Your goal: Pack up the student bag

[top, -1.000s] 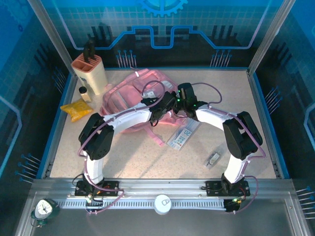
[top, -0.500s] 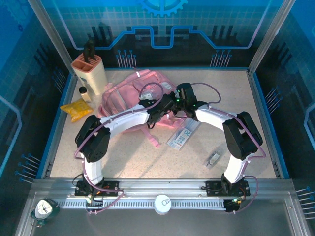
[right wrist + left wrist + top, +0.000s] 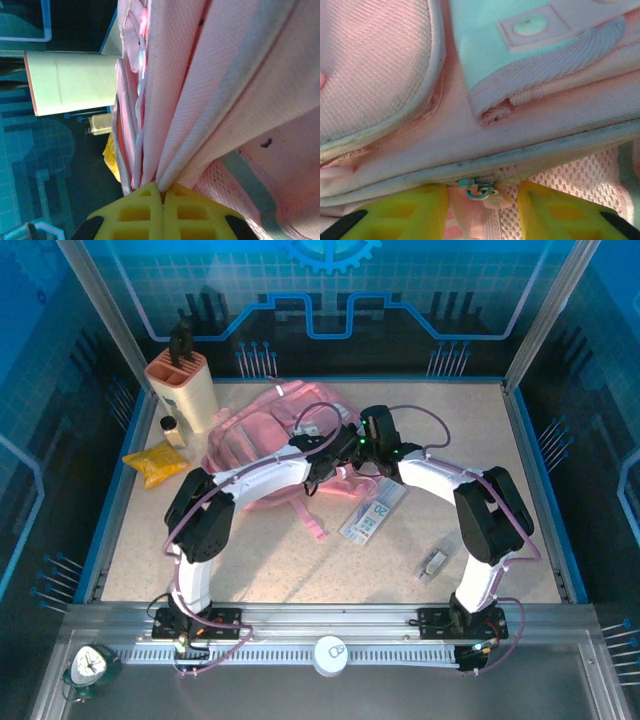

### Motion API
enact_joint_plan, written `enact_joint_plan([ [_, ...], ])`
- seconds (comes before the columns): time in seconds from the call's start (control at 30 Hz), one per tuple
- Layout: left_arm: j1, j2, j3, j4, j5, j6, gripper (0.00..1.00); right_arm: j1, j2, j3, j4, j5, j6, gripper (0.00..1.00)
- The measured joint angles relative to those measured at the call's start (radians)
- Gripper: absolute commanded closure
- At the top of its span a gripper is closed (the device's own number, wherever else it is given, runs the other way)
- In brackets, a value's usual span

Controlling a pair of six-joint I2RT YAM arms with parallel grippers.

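The bag lies upper centre on the bench, pink with pale trim and mesh. The right hand is clenched on a fold of it. The left hand gapes astride the zip pull (not yet gripped). Best to close squarely on the pull, with the fabric held taut.

the speckled table carries student bag, knife block, small bottle, yellow packet, flat white packet, small grey clip.
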Motion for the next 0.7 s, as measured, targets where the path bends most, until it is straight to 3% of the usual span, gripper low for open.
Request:
enact_joint_plan([
  [0.43, 0.004, 0.016, 0.007, 0.009, -0.014, 0.048, 0.90, -0.014, 0.000, 0.000, 0.001, 0.013, 0.000, 1.00],
  [0.7, 0.048, -0.111, -0.093, 0.084, 0.156, 0.096, 0.99, -0.029, 0.000, 0.000, 0.002, -0.004, -0.011, 1.00],
])
